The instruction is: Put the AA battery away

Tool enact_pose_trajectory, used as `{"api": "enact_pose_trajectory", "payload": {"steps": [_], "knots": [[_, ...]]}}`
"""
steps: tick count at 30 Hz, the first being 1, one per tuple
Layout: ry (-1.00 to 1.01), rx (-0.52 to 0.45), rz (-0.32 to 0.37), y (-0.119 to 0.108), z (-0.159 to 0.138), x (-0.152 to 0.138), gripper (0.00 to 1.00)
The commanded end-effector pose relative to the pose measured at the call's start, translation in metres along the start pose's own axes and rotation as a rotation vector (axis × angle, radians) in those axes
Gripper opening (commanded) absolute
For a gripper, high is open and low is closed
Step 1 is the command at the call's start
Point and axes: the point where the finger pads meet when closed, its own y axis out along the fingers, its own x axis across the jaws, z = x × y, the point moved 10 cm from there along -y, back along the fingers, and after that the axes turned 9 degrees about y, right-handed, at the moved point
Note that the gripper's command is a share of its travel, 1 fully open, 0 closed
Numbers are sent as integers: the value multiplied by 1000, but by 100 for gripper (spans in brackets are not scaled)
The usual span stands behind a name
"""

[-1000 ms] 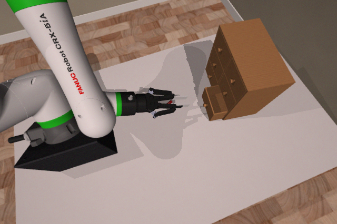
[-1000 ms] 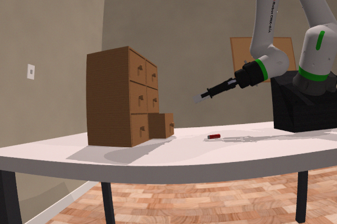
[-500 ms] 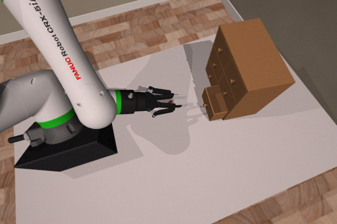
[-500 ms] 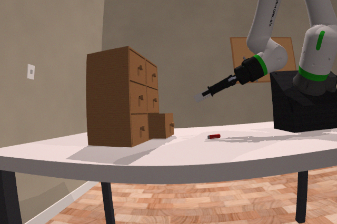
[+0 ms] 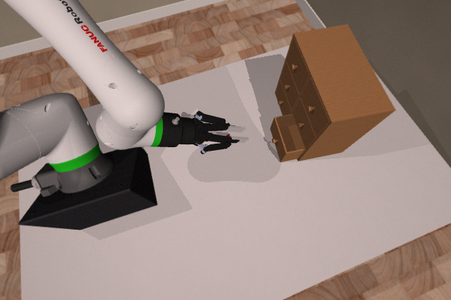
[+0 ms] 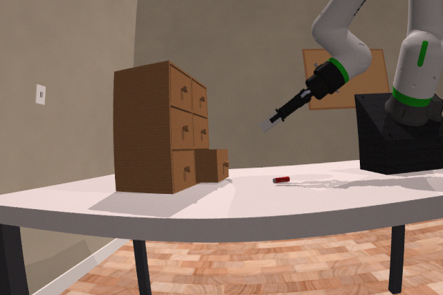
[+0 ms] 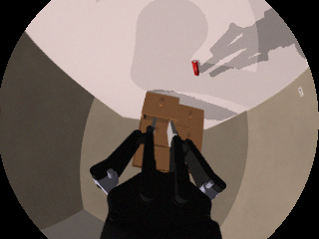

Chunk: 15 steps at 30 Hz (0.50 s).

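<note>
The wooden chest stands on the white table, also in the exterior view. One bottom drawer is pulled partly out; I cannot make out what is inside. The other drawers look pushed in. The red AA battery lies on the table between chest and robot base; it also shows in the wrist view. My gripper hangs in the air above the battery, pointing at the chest. Its fingers stand nearly shut with a narrow gap and hold nothing.
The black robot base sits at the table's left side in the top view. The chest stands near the table's far right corner, close to the wall. A brown board hangs on the wall behind the arm.
</note>
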Motion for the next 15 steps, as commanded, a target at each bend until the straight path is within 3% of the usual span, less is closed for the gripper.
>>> {"api": "enact_pose_trajectory", "payload": {"steps": [1,9,15], "knots": [[-1,65,21,-9,-13,0,20],[-1,246,49,-27,-34,4,20],[1,455,83,-44,-59,8,20]]}}
